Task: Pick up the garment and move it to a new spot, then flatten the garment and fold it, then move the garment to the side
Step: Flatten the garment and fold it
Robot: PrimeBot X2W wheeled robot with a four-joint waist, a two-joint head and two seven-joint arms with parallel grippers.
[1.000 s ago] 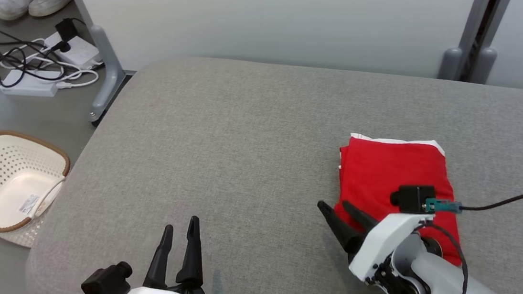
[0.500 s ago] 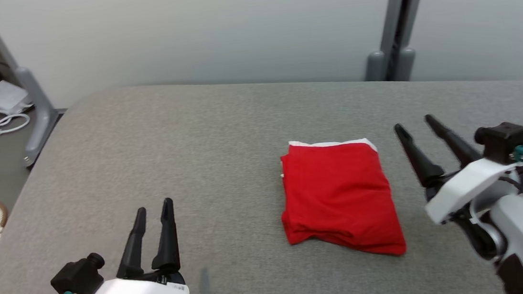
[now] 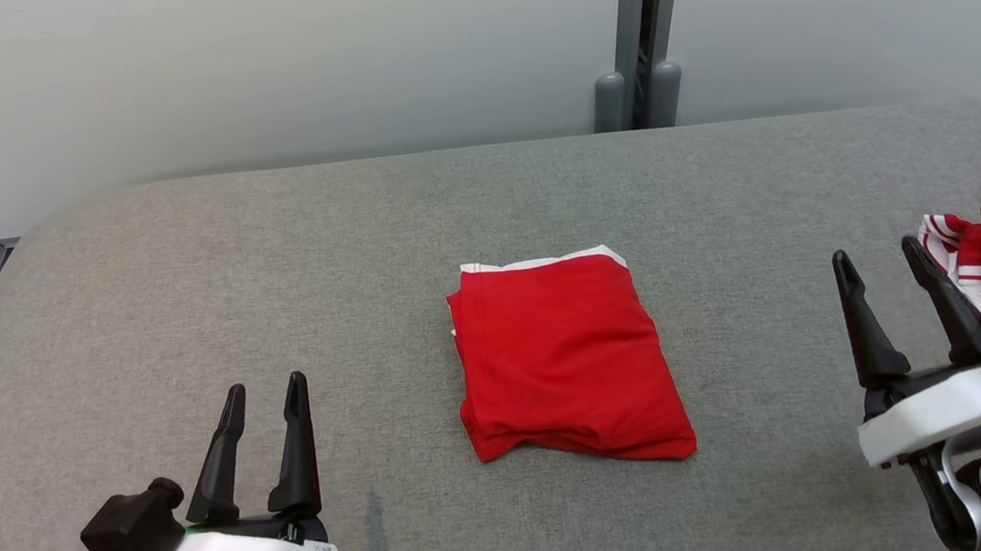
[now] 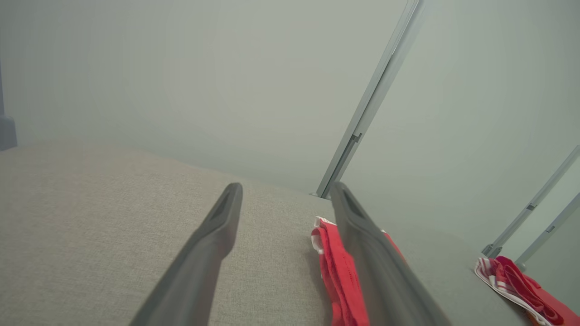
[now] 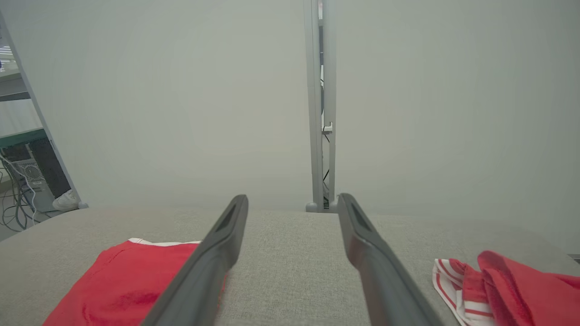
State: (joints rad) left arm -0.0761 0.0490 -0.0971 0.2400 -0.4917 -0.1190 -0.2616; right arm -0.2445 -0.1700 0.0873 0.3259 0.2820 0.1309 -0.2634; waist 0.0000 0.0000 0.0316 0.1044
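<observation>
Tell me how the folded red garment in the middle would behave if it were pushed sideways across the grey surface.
The folded red garment is soft cloth in stacked layers, so it would probably bunch or slide apart rather than move as a block. The grey surface looks woven, so it may drag. The garment's puffy near edge suggests loose folds.

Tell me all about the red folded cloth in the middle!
The red garment is soft-looking cloth, folded into a neat, roughly rectangular stack with a thin white edge at its far end. Its near edge bulges slightly. It lies flat on the grey fabric surface, and nothing else touches it.
</observation>
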